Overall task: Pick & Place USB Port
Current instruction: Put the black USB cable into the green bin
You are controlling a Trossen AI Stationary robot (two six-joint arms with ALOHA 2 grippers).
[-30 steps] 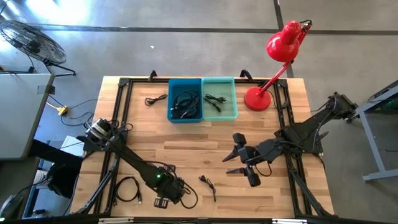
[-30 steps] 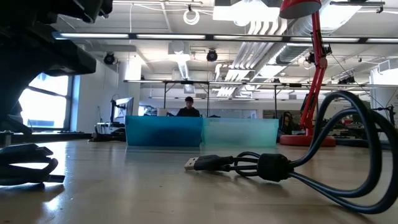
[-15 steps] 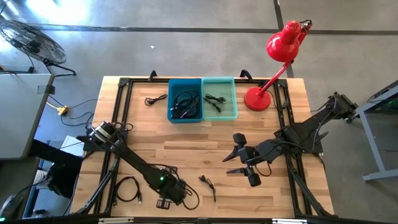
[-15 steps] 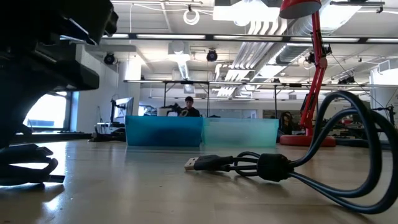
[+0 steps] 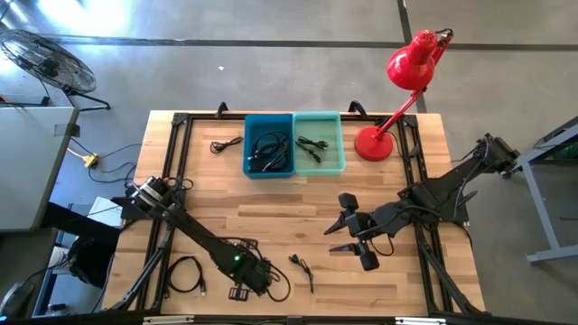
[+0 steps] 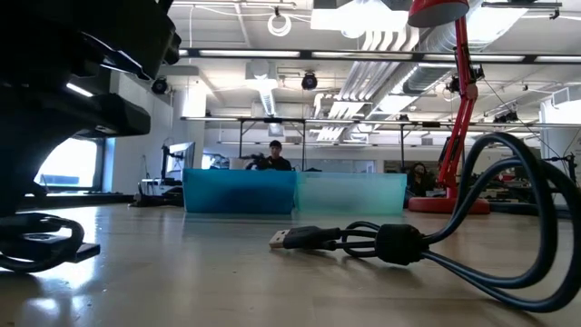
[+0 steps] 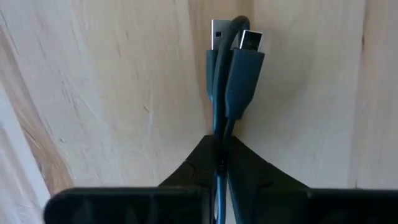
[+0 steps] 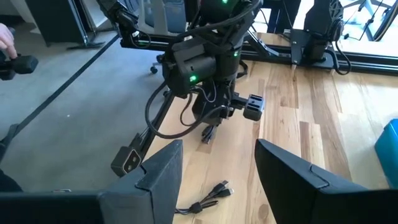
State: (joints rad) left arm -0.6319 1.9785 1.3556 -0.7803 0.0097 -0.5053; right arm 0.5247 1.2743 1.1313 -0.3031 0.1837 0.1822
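Observation:
My left gripper (image 5: 242, 287) (image 7: 221, 146) stands near the table's near edge, pointing down, shut on a black USB cable (image 7: 231, 81) whose two plugs show just past the fingertips. The cable's loop (image 5: 276, 289) (image 6: 41, 245) trails beside the gripper. A second black cable (image 5: 302, 267) (image 6: 399, 243) lies flat on the wood to its right. A third (image 5: 185, 273) lies to its left, and another (image 5: 222, 144) lies beside the bins. My right gripper (image 5: 346, 231) (image 8: 217, 168) hovers open over the table's right half, touching nothing. My left gripper pinches the black cable between its two fingertips, on the doubled strands just behind the two plug ends (image 7: 219, 127). The fingers come from above, pointing down, and lie across the cable. The plugs stick out past the fingertips over the wood; the loop (image 5: 276, 289) rests on the table.
A blue bin (image 5: 251, 162) and a teal bin (image 5: 341, 144), each with cables in it, stand side by side at the far middle. A red desk lamp (image 5: 372, 143) stands at the far right. A black frame (image 5: 177, 171) runs along the table's sides. People show in the room behind.
The left arm has shifted slightly over the cable near the near edge. In the low view the cable bundle under it has changed shape, and its plug end has risen a little off the wood. The right arm has kept still.

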